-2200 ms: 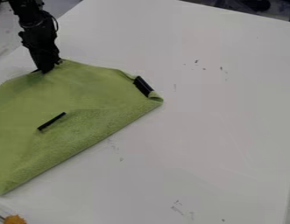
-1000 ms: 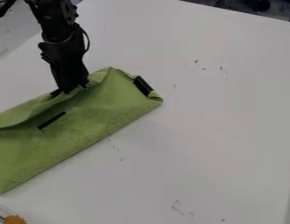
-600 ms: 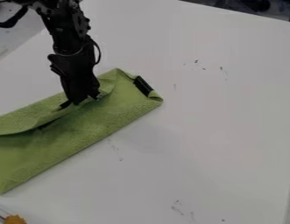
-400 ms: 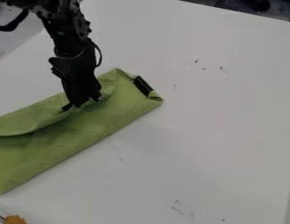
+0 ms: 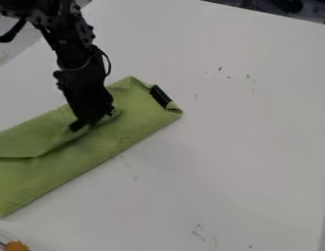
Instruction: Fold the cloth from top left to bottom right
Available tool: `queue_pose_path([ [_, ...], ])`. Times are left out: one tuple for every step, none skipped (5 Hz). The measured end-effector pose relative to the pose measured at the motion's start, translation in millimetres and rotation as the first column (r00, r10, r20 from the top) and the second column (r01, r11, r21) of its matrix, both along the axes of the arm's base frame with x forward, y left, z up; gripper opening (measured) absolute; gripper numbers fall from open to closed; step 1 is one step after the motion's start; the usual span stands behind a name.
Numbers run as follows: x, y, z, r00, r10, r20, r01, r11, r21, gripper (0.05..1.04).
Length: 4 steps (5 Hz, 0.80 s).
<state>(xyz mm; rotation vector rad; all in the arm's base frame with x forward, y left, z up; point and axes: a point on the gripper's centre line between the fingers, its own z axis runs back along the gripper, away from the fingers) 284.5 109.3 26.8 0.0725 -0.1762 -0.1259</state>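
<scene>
Pincer (image 5: pixel 93 120): one, black, tilted, at the left of the view. Lowered onto the cloth and touching it; whether clenched, released or grasping, cannot tell.

Arm (image 5: pixel 71 46): black, above the pincer, entering from the top edge at upper left; a thin loop of cable (image 5: pixel 109 62) at its right side.

Cloth (image 5: pixel 135 117): one, green, partly folded, on the table beneath the pincer. Extends up and right of it to a blunt end, and down and left to the view's edge. Long lower edge slanting, below the pincer.

Flap (image 5: pixel 30 138): turned over the cloth, left of the pincer; its edge drops from the pincer down and left, then runs level to the view's edge.

Strip (image 5: pixel 160 96): black, slanting, at the cloth's end, right of the pincer and above it.

Table (image 5: pixel 243 147): white, scattered small marks (image 5: pixel 220 68) right of the pincer, others well below.

Orange thing (image 5: pixel 17 246): well below the pincer, bottom left corner.
</scene>
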Motion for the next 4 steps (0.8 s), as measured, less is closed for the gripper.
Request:
queue_pose_path([
  [-7, -6, -2.4, 0.999, 0.034, -0.040, -0.036, 0.999, -0.038, 0.837],
  [-19, -26, 3.2, 0.993, 0.072, -0.093, -0.080, 0.994, -0.081, 1.006],
  [-26, -45, 23.9, 0.983, 0.132, -0.127, -0.145, 0.985, -0.095, 1.005],
  [-33, -57, 38.7, 0.980, 0.170, -0.105, -0.176, 0.984, -0.043, 0.999],
])
